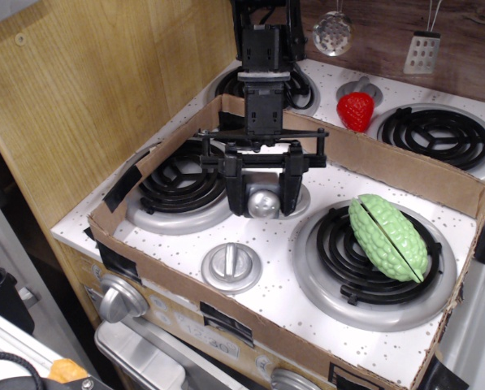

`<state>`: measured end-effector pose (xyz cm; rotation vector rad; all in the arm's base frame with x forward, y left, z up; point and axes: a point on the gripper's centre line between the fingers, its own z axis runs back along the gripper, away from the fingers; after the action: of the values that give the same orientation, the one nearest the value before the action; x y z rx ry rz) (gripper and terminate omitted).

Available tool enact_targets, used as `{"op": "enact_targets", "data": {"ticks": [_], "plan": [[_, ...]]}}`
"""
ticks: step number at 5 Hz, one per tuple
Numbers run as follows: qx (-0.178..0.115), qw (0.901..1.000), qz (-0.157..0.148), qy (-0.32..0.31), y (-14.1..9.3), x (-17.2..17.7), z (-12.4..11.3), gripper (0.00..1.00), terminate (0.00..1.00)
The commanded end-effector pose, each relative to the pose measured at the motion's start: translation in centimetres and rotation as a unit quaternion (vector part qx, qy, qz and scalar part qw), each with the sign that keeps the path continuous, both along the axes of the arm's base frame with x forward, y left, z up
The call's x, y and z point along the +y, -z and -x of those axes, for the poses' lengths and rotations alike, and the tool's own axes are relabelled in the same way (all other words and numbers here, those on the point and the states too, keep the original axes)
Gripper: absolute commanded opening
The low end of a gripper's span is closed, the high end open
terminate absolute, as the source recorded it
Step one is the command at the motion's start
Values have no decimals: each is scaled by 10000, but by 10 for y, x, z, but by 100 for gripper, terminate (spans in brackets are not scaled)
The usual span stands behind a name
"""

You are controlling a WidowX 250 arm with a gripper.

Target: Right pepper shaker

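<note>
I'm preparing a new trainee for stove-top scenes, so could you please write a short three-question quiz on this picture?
1. True or false: the pincer is closed around the pepper shaker.
2. Multiple choice: where does the green vegetable lie? A) on the front-left burner B) on the front-right burner C) outside the cardboard box
3. Short answer: which red thing sits beyond the box's back wall?

Key
1. True; the shaker's silver ball cap shows between the two fingers.
2. B
3. The strawberry, beside the back-right burner.
</note>
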<state>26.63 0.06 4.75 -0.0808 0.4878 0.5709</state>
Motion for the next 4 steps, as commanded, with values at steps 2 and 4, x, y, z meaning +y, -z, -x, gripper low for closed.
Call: {"op": "enact_targets", "data": {"ticks": [2, 4], "plan": [[877, 9922, 880, -106, 4, 22, -28, 0, 0], [1360, 9858, 975, -124, 4, 25, -12, 0, 0]]}}
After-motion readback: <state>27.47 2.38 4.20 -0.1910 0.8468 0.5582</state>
